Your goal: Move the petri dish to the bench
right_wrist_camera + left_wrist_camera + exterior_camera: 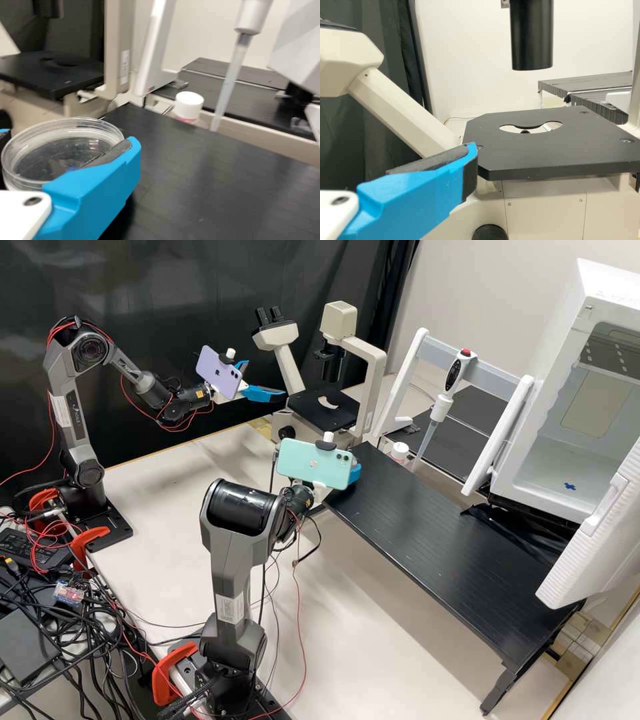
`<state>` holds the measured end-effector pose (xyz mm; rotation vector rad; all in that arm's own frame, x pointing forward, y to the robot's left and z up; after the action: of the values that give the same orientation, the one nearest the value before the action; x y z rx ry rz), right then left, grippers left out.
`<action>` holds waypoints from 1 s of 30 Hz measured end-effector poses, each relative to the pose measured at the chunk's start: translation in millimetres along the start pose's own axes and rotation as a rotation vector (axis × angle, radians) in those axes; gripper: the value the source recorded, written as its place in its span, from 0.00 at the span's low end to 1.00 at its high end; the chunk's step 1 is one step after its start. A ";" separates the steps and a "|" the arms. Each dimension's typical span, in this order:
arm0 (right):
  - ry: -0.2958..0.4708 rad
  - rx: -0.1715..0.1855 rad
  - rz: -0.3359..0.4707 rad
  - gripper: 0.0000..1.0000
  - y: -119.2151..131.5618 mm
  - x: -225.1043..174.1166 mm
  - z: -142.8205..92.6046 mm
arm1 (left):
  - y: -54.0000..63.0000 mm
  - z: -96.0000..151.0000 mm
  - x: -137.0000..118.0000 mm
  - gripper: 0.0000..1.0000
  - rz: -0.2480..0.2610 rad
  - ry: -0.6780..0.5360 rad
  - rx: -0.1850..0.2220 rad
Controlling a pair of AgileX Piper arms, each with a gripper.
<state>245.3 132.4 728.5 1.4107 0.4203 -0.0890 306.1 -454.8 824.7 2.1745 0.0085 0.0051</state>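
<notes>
The right pincer (354,475) grips the dish (55,150) between its two blue fingers, the clear round rim showing between them in the right wrist view; the dish is near the end of the black bench (453,543) that lies closest to the microscope (373,373); whether its base touches the bench I cannot tell; the left pincer (264,381) is open, its fingers apart, beside the microscope; in the left wrist view one blue finger is near the corner of the black stage (555,152), which has a cut-out in its middle; a phone is mounted on each arm, a purple one (219,371) on the left and a mint one (310,463) on the right; behind the bench a pipette (455,373) hangs upright on a white stand (408,373), tip down, just beside a bottle with a white cap (400,451); past the stand is a white cabinet (527,460), its door (600,533) open and a small blue mark (570,487) on its floor; red clamps (170,673) and tangled cables (73,633) lie along the near side of the pale worktop (173,507)
</notes>
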 end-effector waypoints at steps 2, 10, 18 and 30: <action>0.005 -0.001 0.003 0.00 -0.8 -1.0 -0.2 | 0.0 0.0 0.0 1.00 0.000 0.000 0.000; -0.009 -0.002 0.027 0.00 2.2 1.1 5.1 | 0.0 0.0 0.0 1.00 0.000 0.000 0.000; -0.032 -0.003 0.044 0.00 6.4 -0.9 13.3 | 0.0 0.0 0.0 1.00 0.000 0.000 0.000; 0.000 -0.004 0.049 1.00 8.1 -10.1 6.5 | 0.0 0.0 0.0 1.00 0.000 0.000 0.000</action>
<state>239.9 125.6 740.1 1.4167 0.3854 -0.0483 306.1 -454.8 824.7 2.1745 0.0085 0.0051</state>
